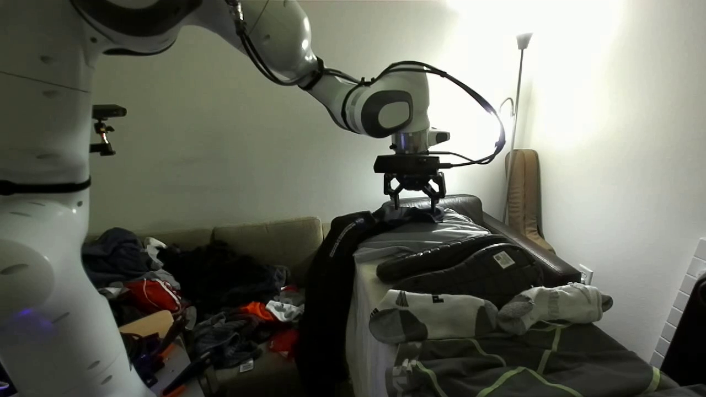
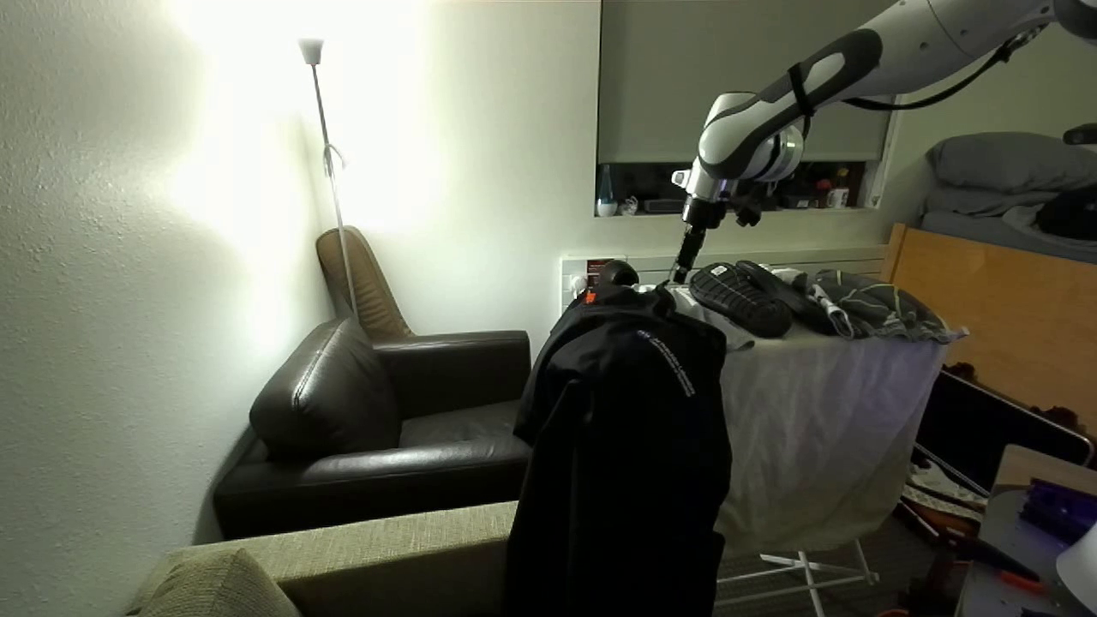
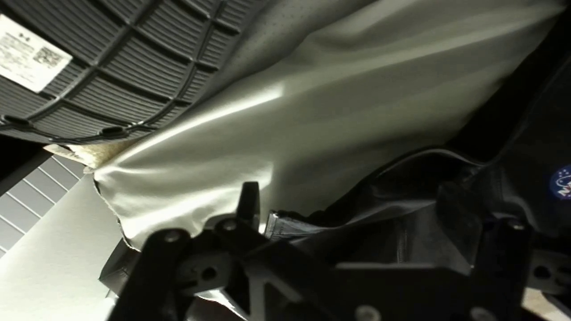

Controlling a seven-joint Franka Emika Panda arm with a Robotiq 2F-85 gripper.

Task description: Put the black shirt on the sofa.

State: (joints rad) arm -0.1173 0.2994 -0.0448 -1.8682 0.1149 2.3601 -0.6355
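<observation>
Black shirt [image 1: 325,298]: draped on the sheeted rack [image 2: 814,437]; its upper end lay at the corner nearest the armchair [image 2: 463,424], and its length hung over the edge facing the sofa [image 1: 270,237]. White lettering; round blue patch [image 3: 563,182] visible in the wrist view. Whether the hem touched the sofa could not be told.

Gripper [image 1: 415,205]: pointed down above that same corner. Fingers stood wide apart, the shirt's upper end beneath them; contact with the cloth was unclear.

Rack top, from the armchair end onward: grey cloth [image 1: 419,238], creased; two black shoes [image 1: 474,273], one with its treaded sole up and labelled; white-and-grey socks [image 1: 441,314]; dark garment [image 1: 524,364] with lime stripes, at the opposite end.

Sofa: olive, along the wall; mixed clothes [image 1: 220,275] heaped on its seat.

Armchair: dark leather; floor lamp [image 2: 330,154] and tall brown case [image 2: 364,283] stood behind it.
</observation>
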